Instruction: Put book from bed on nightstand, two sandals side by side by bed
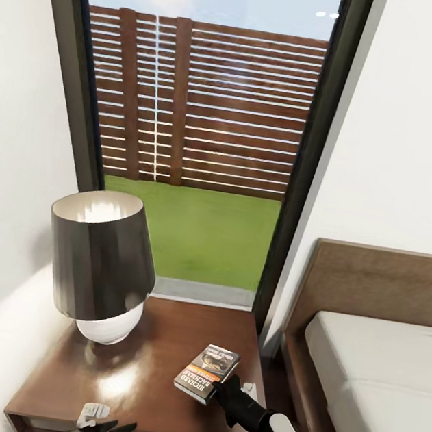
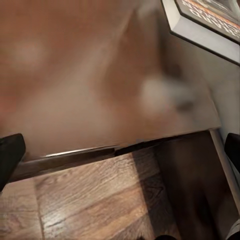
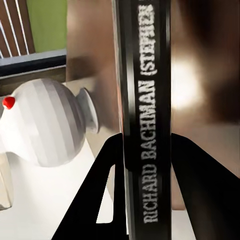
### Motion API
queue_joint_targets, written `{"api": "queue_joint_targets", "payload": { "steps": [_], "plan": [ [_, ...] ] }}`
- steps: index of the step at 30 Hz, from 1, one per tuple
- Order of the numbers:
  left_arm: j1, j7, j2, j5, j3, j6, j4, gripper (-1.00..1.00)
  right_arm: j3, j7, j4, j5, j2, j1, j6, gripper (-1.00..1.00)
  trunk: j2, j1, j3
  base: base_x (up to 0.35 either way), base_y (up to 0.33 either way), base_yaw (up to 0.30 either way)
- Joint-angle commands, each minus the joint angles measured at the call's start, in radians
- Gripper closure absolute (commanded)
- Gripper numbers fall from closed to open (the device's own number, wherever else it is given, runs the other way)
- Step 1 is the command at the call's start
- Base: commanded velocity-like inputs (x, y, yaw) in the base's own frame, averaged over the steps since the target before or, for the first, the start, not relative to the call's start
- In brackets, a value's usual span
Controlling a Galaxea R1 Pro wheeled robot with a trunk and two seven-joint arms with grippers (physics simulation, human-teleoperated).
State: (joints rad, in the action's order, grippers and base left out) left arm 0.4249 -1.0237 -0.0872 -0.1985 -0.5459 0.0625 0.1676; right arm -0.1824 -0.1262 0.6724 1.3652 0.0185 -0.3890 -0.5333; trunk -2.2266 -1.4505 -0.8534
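Note:
The book (image 1: pixel 206 372), dark with an orange band, is over the right part of the nightstand (image 1: pixel 151 372), slightly tilted. My right gripper (image 1: pixel 222 384) is shut on its right edge. In the right wrist view the black spine of the book (image 3: pixel 145 90) stands between the two black fingers (image 3: pixel 100 190). My left gripper (image 1: pixel 101 427) is open at the nightstand's front edge, and its wrist view shows the glossy nightstand top (image 2: pixel 90 75) and a corner of the book (image 2: pixel 210 20). The bed (image 1: pixel 372 378) lies to the right. The sandals are out of view.
A lamp (image 1: pixel 101 265) with a dark shade and a white base (image 3: pixel 45 122) stands on the left of the nightstand. A tall window (image 1: pixel 200 137) is behind it, and white walls are on both sides. A narrow gap of wooden floor (image 2: pixel 100 200) separates the nightstand from the bed.

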Motion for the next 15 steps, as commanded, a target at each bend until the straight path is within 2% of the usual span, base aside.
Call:
{"api": "queue_joint_targets", "payload": {
  "steps": [1, 8, 15],
  "plan": [
    [0.001, -0.002, 0.000, -0.011, -0.008, 0.006, 0.000, -1.00, 0.000, -0.004, 0.000, 0.002, 0.000, -0.001, -0.002, 1.00, 0.000, 0.000, -0.001, 0.135, 0.104, 0.000],
    [0.000, -0.002, 0.000, -0.011, -0.008, 0.006, 0.000, -1.00, 0.000, -0.004, 0.000, 0.002, 0.000, -0.001, -0.002, 1.00, 0.000, 0.000, -0.001, 0.184, 0.164, 0.000],
    [0.000, -0.002, 0.000, -0.010, -0.008, 0.006, 0.000, -1.00, 0.000, -0.004, 0.000, 0.002, 0.000, -0.001, -0.002, 1.00, 0.000, 0.000, -0.001, 0.041, 0.041, 0.000]
  ]
}}
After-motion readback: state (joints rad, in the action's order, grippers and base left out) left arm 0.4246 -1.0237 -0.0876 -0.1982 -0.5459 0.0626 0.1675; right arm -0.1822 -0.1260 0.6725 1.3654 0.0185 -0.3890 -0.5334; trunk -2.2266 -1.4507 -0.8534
